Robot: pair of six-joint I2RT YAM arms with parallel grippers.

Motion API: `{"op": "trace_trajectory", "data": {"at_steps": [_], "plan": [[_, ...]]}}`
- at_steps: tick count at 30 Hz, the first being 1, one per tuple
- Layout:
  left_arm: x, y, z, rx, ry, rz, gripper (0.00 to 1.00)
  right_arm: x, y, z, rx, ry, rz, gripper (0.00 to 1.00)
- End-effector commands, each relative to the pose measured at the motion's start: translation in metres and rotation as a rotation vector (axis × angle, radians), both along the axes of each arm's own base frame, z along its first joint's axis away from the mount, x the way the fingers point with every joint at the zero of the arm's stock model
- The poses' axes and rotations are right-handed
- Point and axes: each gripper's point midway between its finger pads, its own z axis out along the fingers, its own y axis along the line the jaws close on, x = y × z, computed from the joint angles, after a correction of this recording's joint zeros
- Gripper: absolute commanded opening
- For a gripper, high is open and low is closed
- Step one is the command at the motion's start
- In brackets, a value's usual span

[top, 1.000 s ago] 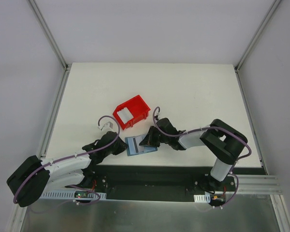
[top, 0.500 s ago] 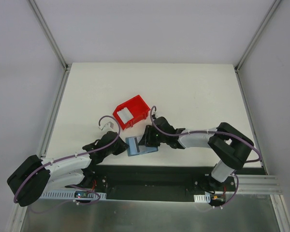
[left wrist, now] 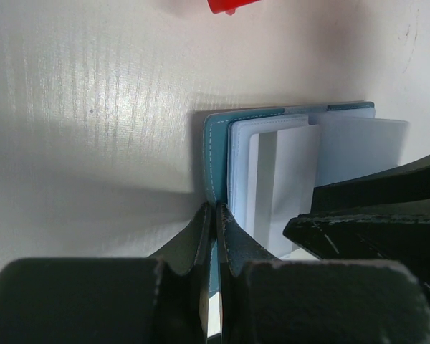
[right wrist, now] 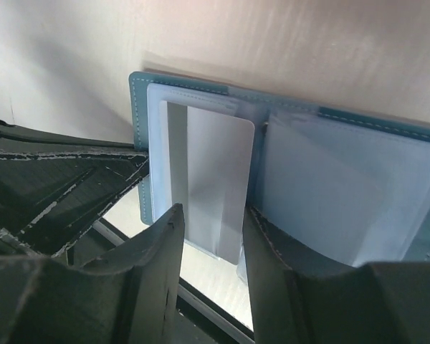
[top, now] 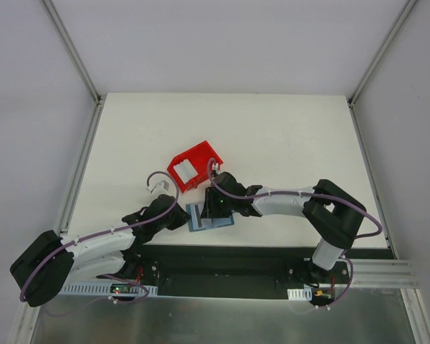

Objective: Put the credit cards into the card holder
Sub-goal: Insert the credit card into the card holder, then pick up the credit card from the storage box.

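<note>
Overhead, grey walls (top: 29, 107) enclose a white table (top: 287, 143) bearing the card holder (top: 195, 221)

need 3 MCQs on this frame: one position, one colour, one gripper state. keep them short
1. Relative to the card holder, the red bin sits:
A) farther from the arm bases
B) nearer the arm bases
C) on top of it

2. The card holder's outer cover is:
A) black
B) teal
C) red

3. The left gripper is:
A) open above the red bin
B) out of every view
C) shut on the card holder's edge

Key:
1 A: the top view shows the red bin beyond the card holder.
2 B: a teal rim borders the pale pockets in both wrist views.
3 C: the left wrist view shows its fingers pinched together on the teal edge.
</note>
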Motion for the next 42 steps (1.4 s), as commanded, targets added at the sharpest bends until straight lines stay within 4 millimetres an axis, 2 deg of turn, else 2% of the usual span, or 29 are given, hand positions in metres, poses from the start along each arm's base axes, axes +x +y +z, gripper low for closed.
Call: {"op": "trace_trajectory", "data": {"at_steps": [1, 5, 7, 8, 11, 13, 15, 16, 17, 20, 23, 25, 28, 32, 35, 39, 42], "plan": [[-0.023, 0.021, -0.028, 0.125, 0.091, -0.042, 0.0, -0.009, 0.013, 0.002, -0.018, 0.009, 0.068, 0.4], [-0.023, 0.019, -0.028, 0.121, 0.088, -0.049, 0.0, -0.008, 0.024, 0.006, -0.005, -0.005, 0.095, 0.36], [-0.023, 0.019, -0.027, 0.119, 0.087, -0.052, 0.0, -0.008, 0.027, 0.009, 0.012, -0.012, 0.104, 0.28], [-0.023, 0.019, -0.028, 0.118, 0.088, -0.052, 0.0, -0.007, 0.027, 0.011, 0.02, -0.019, 0.103, 0.24], [-0.023, 0.019, -0.028, 0.117, 0.087, -0.052, 0.0, -0.007, 0.027, 0.017, 0.035, -0.035, 0.107, 0.23], [-0.023, 0.019, -0.028, 0.117, 0.087, -0.053, 0.0, -0.005, 0.027, 0.022, 0.057, -0.057, 0.102, 0.16], [-0.023, 0.019, -0.028, 0.115, 0.087, -0.053, 0.0, -0.004, 0.026, 0.023, 0.056, -0.066, 0.098, 0.16], [-0.024, 0.019, -0.029, 0.117, 0.089, -0.054, 0.0, -0.004, 0.025, 0.023, 0.053, -0.069, 0.098, 0.1], [-0.023, 0.019, -0.028, 0.115, 0.086, -0.051, 0.0, -0.003, 0.023, 0.023, 0.048, -0.075, 0.093, 0.1], [-0.023, 0.019, -0.027, 0.111, 0.083, -0.051, 0.0, -0.005, 0.025, 0.025, 0.067, -0.075, 0.117, 0.24], [-0.024, 0.02, -0.028, 0.112, 0.083, -0.053, 0.0, 0.001, 0.02, 0.027, 0.061, -0.084, 0.085, 0.29], [-0.025, 0.02, -0.028, 0.109, 0.081, -0.051, 0.0, 0.006, 0.009, 0.032, 0.044, -0.107, 0.071, 0.32], [-0.026, 0.023, -0.028, 0.102, 0.077, -0.041, 0.0, 0.021, -0.008, 0.054, 0.046, -0.175, 0.05, 0.38], [-0.026, 0.027, -0.028, 0.106, 0.067, -0.029, 0.0, 0.038, -0.016, 0.086, 0.049, -0.245, 0.059, 0.47], [-0.025, 0.029, -0.025, 0.108, 0.057, -0.017, 0.0, 0.051, -0.013, 0.104, 0.03, -0.286, 0.076, 0.54], [-0.025, 0.039, -0.026, 0.144, 0.065, 0.014, 0.0, 0.08, 0.003, 0.132, 0.015, -0.334, 0.108, 0.59], [-0.02, 0.044, -0.024, 0.143, 0.067, 0.041, 0.0, 0.101, 0.013, 0.141, -0.026, -0.359, 0.136, 0.61]]}}
